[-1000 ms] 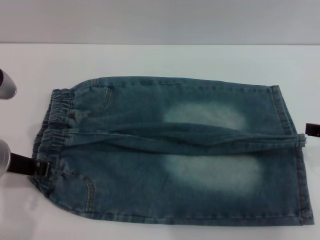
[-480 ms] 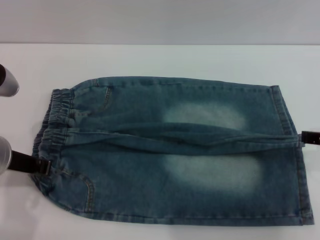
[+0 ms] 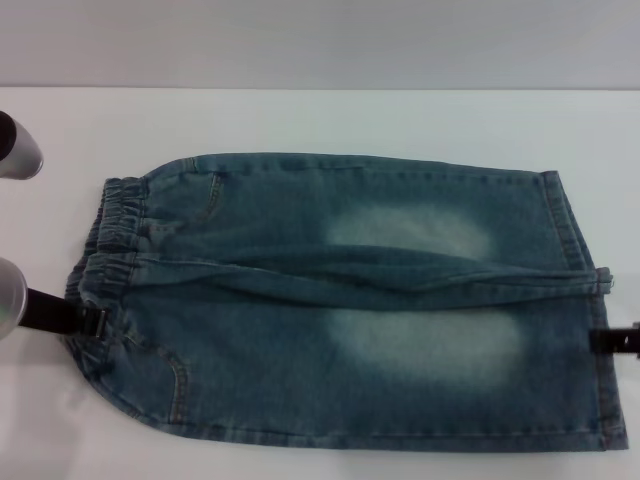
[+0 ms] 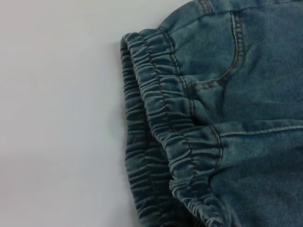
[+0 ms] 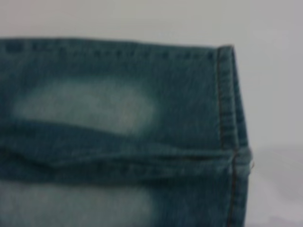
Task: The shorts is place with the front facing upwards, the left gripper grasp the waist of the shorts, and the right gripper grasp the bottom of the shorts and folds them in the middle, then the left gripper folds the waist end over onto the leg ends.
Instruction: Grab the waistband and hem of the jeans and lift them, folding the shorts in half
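Note:
The blue denim shorts (image 3: 340,300) lie flat, front up, on the white table (image 3: 330,120). Their elastic waist (image 3: 108,250) is at the left and the leg hems (image 3: 600,330) at the right. My left gripper (image 3: 95,322) touches the near part of the waist edge. The left wrist view shows the gathered waistband (image 4: 161,123) and a pocket. At the hem of the near leg, my right gripper (image 3: 615,340) shows only as a dark tip at the picture's edge. The right wrist view looks along the far leg's hem (image 5: 228,104).
Silver parts of my left arm (image 3: 15,150) show at the left edge of the head view. Bare white table surrounds the shorts, with a grey wall (image 3: 320,40) behind.
My left gripper has shifted slightly away from me and in onto the waist edge. The right gripper has moved nearer to me along the hems, from the centre seam to the near leg.

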You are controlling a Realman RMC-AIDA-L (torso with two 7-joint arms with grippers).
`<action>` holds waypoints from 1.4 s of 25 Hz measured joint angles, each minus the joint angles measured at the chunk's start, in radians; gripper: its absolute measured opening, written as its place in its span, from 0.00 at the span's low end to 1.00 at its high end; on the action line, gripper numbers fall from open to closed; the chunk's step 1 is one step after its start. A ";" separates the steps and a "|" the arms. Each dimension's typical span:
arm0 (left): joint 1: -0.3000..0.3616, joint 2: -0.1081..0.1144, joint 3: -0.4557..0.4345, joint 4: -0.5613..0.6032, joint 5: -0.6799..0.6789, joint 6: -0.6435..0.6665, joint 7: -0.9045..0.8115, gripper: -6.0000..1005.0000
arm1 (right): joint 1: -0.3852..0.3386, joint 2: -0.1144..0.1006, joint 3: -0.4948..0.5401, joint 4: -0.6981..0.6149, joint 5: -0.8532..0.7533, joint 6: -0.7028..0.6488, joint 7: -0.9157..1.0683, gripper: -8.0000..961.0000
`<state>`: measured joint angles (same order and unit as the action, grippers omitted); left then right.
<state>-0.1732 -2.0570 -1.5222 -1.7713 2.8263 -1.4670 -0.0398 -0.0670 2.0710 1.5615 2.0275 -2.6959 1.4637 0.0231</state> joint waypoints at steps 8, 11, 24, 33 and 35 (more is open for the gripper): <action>-0.015 0.000 -0.010 0.010 0.001 -0.005 0.000 0.09 | 0.002 0.001 -0.053 -0.003 -0.002 0.062 0.003 0.81; -0.015 0.000 -0.011 0.010 0.001 -0.005 0.000 0.09 | -0.003 0.002 -0.056 -0.011 -0.004 0.060 0.006 0.81; -0.026 -0.002 -0.007 0.013 0.001 -0.006 0.000 0.09 | -0.031 0.005 -0.066 -0.050 -0.018 0.061 0.009 0.81; -0.029 -0.002 -0.003 0.018 0.001 -0.007 0.000 0.09 | -0.026 0.005 -0.082 -0.078 -0.043 0.050 0.010 0.81; -0.029 -0.002 -0.003 0.018 0.001 -0.007 0.000 0.09 | -0.026 0.005 -0.083 -0.078 -0.044 0.047 0.010 0.81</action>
<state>-0.2024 -2.0586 -1.5248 -1.7533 2.8272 -1.4740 -0.0399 -0.0926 2.0755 1.4787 1.9500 -2.7396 1.5108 0.0333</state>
